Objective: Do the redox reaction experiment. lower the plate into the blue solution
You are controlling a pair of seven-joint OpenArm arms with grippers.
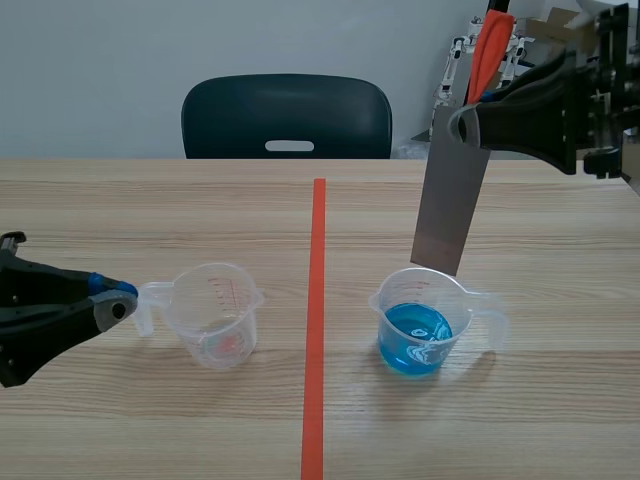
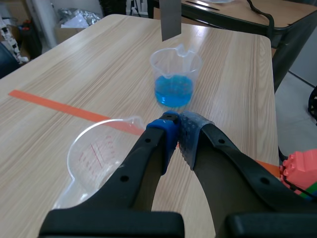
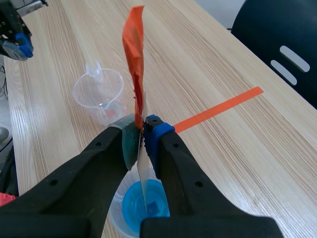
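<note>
**Plate held over the blue solution, not yet dipped**

The right tool (image 1: 465, 125) is raised above the right half of the surface (image 1: 150, 210). Its two fingers are clamped on the upper part of a thin grey metal plate (image 1: 452, 200). In the right wrist view the pads of this tool (image 3: 141, 136) press on the plate's two faces, and the plate (image 3: 143, 183) shows edge-on between them. A strip of orange-red tape (image 1: 490, 50) sticks up from the plate's top, above the fingers.

The plate hangs nearly upright, tilted slightly. Its lower edge is about level with the far rim of a clear plastic beaker (image 1: 400, 295) that holds the blue solution (image 1: 415, 338). In the left wrist view the plate (image 2: 171, 20) ends just above the beaker (image 2: 176, 62), and the solution (image 2: 173, 91) sits low in it, clear of the metal.

The left tool (image 1: 125, 300) moves above the surface at the left. Its pads are pressed together with nothing between them, just beside the handle of a second, empty beaker (image 1: 215, 310). An orange-red tape line (image 1: 317, 300) runs between the two beakers. A dark chair (image 1: 285, 115) stands at the surface's far side.
</note>
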